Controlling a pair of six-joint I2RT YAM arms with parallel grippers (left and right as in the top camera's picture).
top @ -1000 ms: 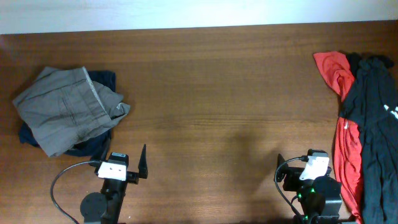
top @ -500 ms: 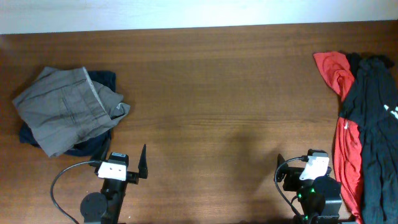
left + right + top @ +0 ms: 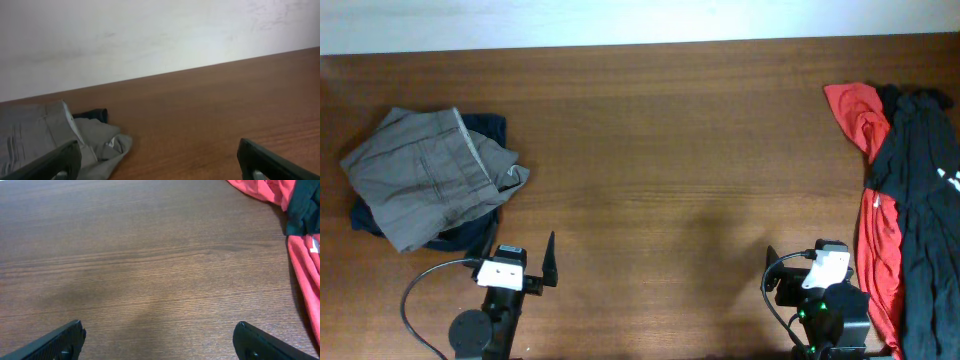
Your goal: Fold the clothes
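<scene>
The clothes lie in two heaps. Grey trousers (image 3: 425,185) are folded on a dark blue garment (image 3: 490,128) at the left. A red top (image 3: 876,235) and a black top (image 3: 925,190) are crumpled along the right edge. My left gripper (image 3: 518,256) is at the front left, open, just short of the trousers (image 3: 35,137). In the left wrist view it (image 3: 159,152) holds nothing. My right gripper (image 3: 802,268) is at the front right, beside the red top (image 3: 306,265). It (image 3: 159,332) stands open over bare wood, and the black top (image 3: 305,210) shows at the upper right.
A brown wooden table (image 3: 670,150) spans the view, with a white wall (image 3: 150,35) behind its far edge. Black cables loop from both arm bases at the front edge.
</scene>
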